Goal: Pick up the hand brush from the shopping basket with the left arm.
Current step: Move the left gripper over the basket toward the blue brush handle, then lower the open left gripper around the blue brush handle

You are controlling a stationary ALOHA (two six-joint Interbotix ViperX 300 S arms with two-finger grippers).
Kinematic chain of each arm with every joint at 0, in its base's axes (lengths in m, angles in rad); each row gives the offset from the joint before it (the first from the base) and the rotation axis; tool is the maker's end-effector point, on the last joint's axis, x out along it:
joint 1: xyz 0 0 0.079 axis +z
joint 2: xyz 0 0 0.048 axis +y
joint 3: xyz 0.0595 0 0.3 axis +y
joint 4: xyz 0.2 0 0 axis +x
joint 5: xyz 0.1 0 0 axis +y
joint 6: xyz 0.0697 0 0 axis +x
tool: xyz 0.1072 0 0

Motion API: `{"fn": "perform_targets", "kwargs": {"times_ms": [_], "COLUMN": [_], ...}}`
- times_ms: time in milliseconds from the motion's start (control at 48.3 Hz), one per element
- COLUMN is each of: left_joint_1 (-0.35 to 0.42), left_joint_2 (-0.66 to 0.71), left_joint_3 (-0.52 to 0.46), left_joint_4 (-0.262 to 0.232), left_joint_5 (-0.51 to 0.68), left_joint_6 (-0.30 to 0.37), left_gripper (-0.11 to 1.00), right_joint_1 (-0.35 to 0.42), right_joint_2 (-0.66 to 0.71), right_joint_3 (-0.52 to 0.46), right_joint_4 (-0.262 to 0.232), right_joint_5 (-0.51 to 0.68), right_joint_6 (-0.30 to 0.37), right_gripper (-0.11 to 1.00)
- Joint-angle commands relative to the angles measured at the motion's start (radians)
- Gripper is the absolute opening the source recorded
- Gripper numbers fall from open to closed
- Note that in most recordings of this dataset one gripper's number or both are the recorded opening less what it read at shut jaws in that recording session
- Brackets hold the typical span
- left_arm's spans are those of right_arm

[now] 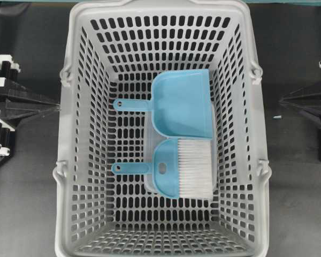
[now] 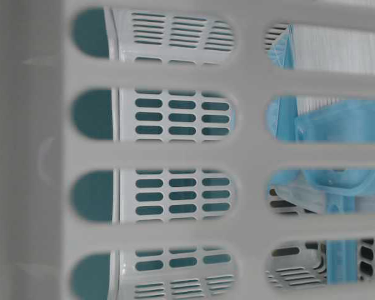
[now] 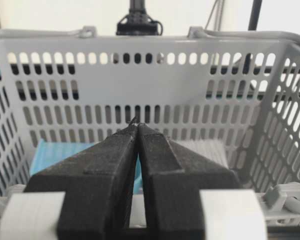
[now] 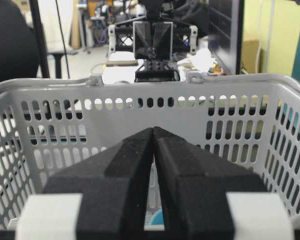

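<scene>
- The hand brush [image 1: 174,170] is lying on a clear plastic container in the shopping basket [image 1: 80,134], in the half nearer the bottom edge of the overhead view.
- It is showing a light-blue plastic body with a thin handle pointing toward the left arm's side, ending in a small round hole, and a wide block of white bristles fanning toward the right of that view.
- A light-blue dustpan [image 1: 179,104] is sitting just beside the brush, toward the top of the overhead view, its handle pointing the same way; the two appear to be touching at the edge.
- The left gripper [image 3: 138,131] is hanging outside the basket's wall, its black foam jaws pressed together with nothing between them.
- The right gripper [image 4: 154,134] is waiting outside the opposite wall, jaws likewise closed together and holding nothing.
- From table level, blue plastic is showing through the blurred wall slots.
</scene>
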Motion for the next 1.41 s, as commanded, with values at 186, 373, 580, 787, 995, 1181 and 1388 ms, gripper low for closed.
{"fn": "perform_targets", "kwargs": {"times_ms": [186,373,580,787,995,1181,1388], "left_joint_1": [-0.061,-0.086,-0.112,-0.121,-0.129,-0.129,-0.135], "left_joint_2": [0.081,0.189,0.356,0.485,0.600,0.704,0.811], "left_joint_3": [-0.186,-0.356,-0.554,-0.667,-0.773,-0.876,-0.968], "left_joint_4": [0.043,0.041,0.043,0.043,0.043,0.043,0.043], "left_joint_5": [0.287,0.520,0.775,0.934,0.991,1.124,1.235], "left_joint_6": [-0.058,-0.058,-0.052,-0.058,-0.095,-0.152,-0.204], "left_gripper": [0.00,0.00,0.00,0.00,0.01,0.32,0.87], "right_joint_1": [-0.005,-0.005,-0.005,-0.005,-0.005,-0.005,-0.005], "right_joint_2": [-0.008,-0.014,-0.015,-0.017,-0.023,-0.031,-0.034], "right_joint_3": [-0.020,-0.026,-0.034,-0.034,-0.034,-0.031,-0.031], "right_joint_4": [0.009,0.009,0.009,0.009,0.009,0.009,0.009], "right_joint_5": [0.060,0.147,0.176,0.189,0.179,0.179,0.179], "right_joint_6": [0.008,0.009,0.008,0.008,0.008,0.008,0.008], "right_gripper": [-0.02,-0.02,-0.02,0.00,0.31,0.70,0.75]}}
